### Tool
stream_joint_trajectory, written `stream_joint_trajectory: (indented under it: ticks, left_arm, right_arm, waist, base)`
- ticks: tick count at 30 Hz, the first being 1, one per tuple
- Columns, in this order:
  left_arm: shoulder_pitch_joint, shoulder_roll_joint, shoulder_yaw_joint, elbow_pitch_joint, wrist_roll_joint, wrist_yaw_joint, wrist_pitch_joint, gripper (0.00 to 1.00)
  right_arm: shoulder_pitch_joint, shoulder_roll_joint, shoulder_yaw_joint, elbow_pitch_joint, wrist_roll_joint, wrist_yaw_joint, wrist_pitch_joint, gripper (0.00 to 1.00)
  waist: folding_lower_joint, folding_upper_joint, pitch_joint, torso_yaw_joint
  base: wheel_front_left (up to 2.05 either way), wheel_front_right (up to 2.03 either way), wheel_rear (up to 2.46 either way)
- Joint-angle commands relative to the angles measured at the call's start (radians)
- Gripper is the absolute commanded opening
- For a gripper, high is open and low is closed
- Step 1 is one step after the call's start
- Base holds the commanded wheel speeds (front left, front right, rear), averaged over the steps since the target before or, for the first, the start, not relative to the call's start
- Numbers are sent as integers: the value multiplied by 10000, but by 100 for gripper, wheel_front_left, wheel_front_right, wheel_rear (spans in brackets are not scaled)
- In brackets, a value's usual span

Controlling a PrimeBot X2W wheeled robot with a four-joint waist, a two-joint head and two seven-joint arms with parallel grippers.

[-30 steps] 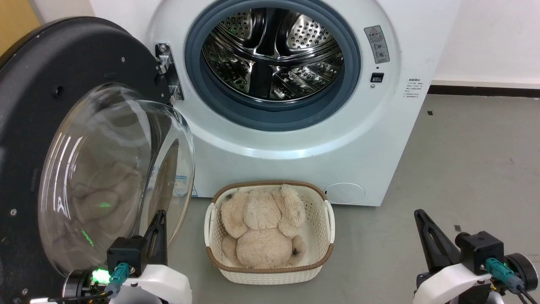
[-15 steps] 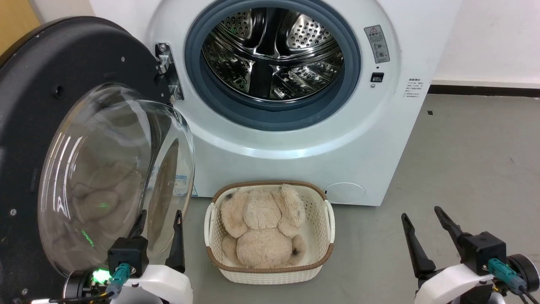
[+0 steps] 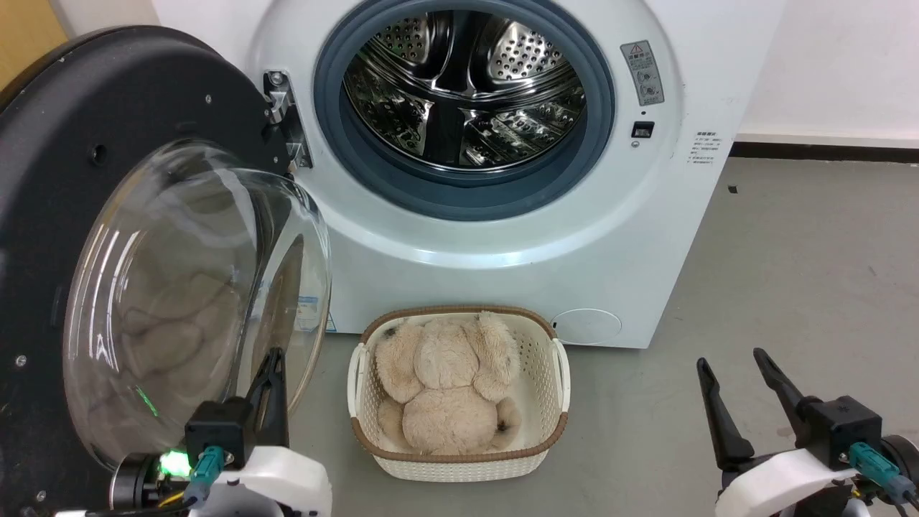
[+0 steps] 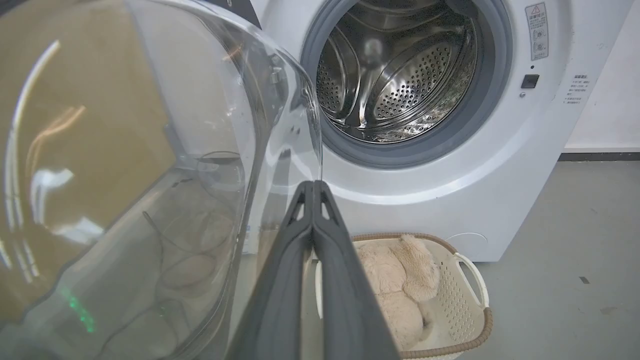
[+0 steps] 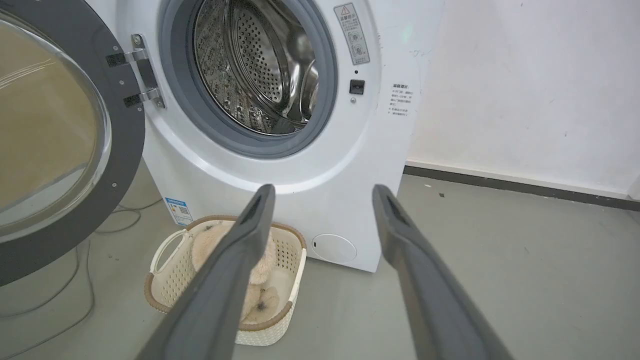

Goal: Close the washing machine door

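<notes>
Head view: the washing machine door stands swung wide, left of the washing machine. A basket with a plush toy sits on the floor in front. The left gripper is pinched together, empty, before the door's glass bowl; the right gripper is spread wide, empty. Left wrist view: fingers pressed together, tips by the bowl's edge. Right wrist view: fingers apart, pointing at the machine's front

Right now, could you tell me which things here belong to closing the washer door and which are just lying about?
Job in hand:
washing machine door, swung wide open
washing machine

Lying about:
basket
plush toy inside it
</notes>
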Motion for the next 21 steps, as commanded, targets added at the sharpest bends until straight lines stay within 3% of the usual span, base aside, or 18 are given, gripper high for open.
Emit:
stream_joint_trajectory:
  ticks: [1, 21]
  left_arm:
    - [-247, 37, -41, -41, -34, 75, -118, 0]
    - [-1992, 343, -311, -1032, -60, -99, -536, 0]
  right_arm:
    - [-112, 9, -76, 9, 96, 1, -116, 100]
    - [-253, 18, -509, -15, 335, 3, -534, 100]
  waist:
    - [0, 0, 10, 21]
    - [0, 0, 243, 752]
  base:
    - [0, 0, 0]
    - [0, 0, 0]
